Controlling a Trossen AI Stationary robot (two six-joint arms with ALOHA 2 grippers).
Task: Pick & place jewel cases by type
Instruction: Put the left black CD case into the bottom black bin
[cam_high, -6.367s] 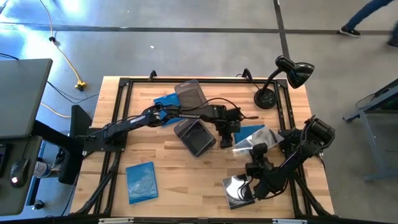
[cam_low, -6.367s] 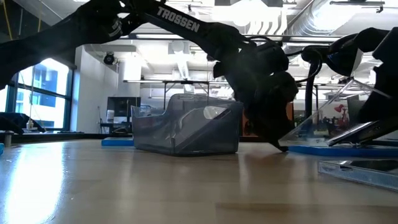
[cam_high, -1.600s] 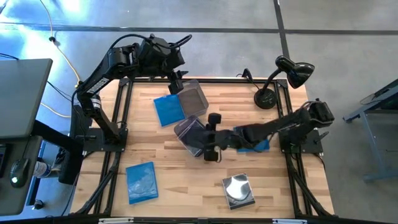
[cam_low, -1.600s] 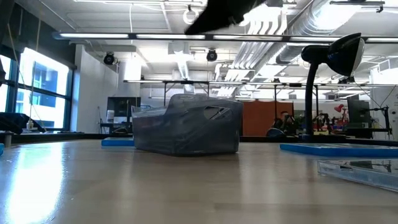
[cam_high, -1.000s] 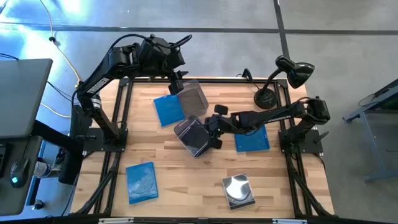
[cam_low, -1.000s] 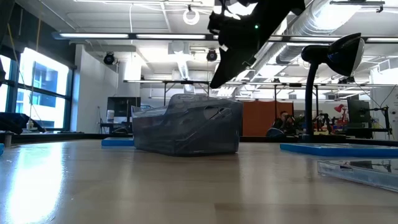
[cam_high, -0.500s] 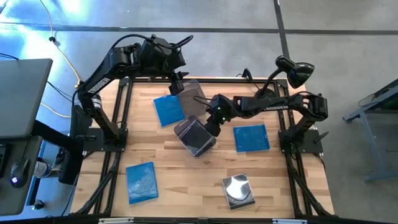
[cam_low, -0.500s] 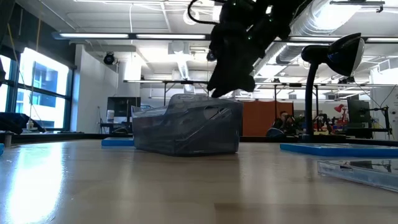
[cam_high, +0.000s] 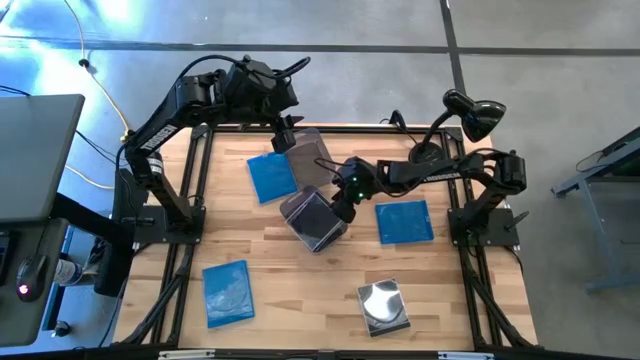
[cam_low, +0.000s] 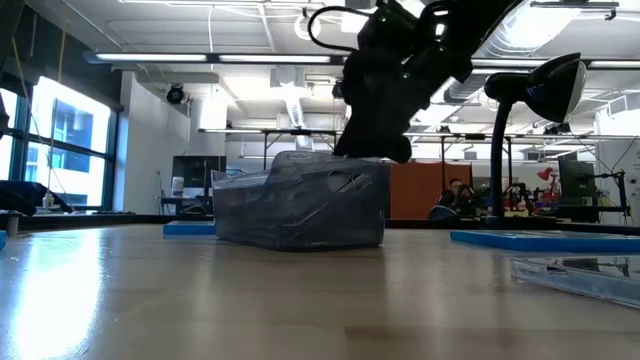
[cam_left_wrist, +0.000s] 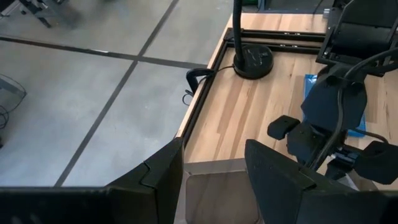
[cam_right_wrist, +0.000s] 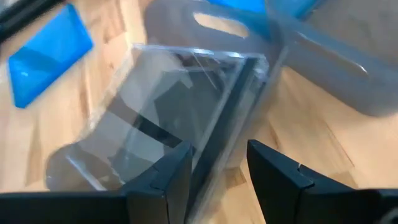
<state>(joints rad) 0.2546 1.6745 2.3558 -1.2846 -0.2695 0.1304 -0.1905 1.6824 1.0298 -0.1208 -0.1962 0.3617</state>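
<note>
We see the right gripper (cam_high: 341, 207) hanging over the nearer smoky tub (cam_high: 314, 219) mid-tabletop, its jaws parted and holding nothing, with a clear jewel case (cam_right_wrist: 180, 118) lying in that tub beneath them. The left gripper (cam_high: 284, 139) waits at the far edge above the second tub (cam_high: 308, 155), jaws apart and empty. Three blue jewel cases (cam_high: 271, 177) (cam_high: 405, 222) (cam_high: 226, 291) and a silver-faced case (cam_high: 384, 305) lie flat on the tabletop (cam_high: 270, 252).

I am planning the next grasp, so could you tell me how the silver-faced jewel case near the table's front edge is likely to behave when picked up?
The silver-faced jewel case looks thin and rigid, so probably stiff and light. It lies flat on the table, so fingers may struggle to get under an edge. Its glossy face suggests it could slip.
</note>
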